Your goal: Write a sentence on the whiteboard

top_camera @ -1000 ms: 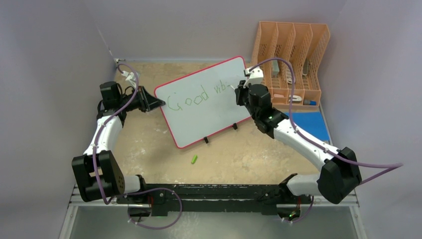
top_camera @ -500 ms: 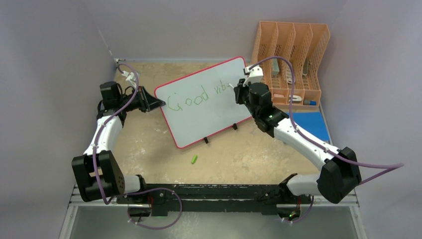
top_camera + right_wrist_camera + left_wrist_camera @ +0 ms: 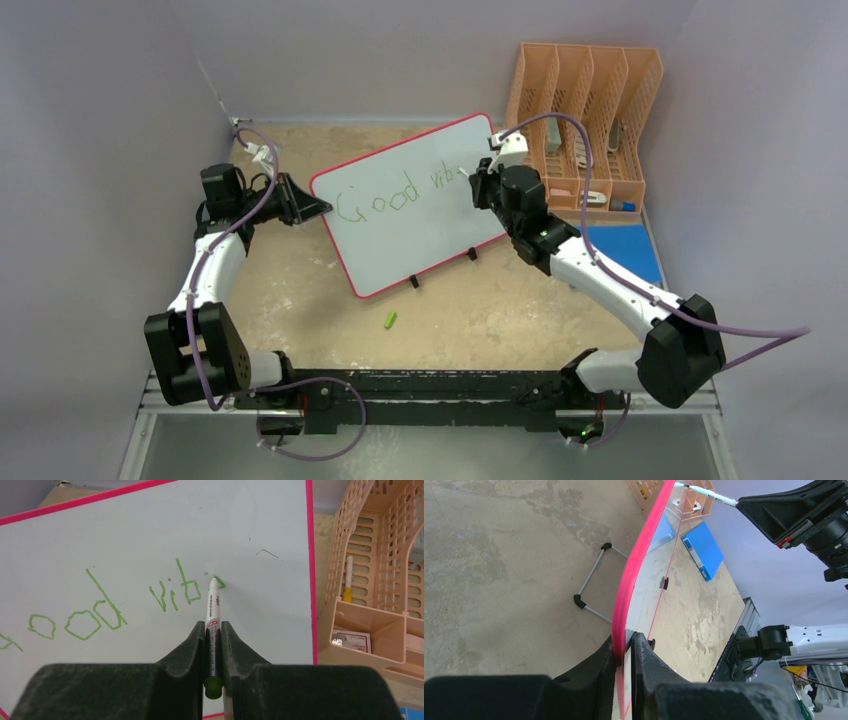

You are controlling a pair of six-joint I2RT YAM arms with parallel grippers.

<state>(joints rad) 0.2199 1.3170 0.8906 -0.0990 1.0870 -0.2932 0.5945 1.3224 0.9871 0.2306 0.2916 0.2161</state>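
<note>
Whiteboard (image 3: 420,235) stands tilted mid-table on its clip feet. At its left corner, left gripper (image 3: 624,641) has fingers pinched tight over the red rim. Green sentence (image 3: 390,197) reads "Good vib" so far. Green marker (image 3: 212,615) has its tip touching the board just right of the "b", a fresh stroke begun; right gripper (image 3: 214,627) fingers are clamped on the barrel. To do this well, I'd say: light even pressure, short strokes, matching letter height, left hold firm. Little room remains rightward before the rim, so drop a line soon.
</note>
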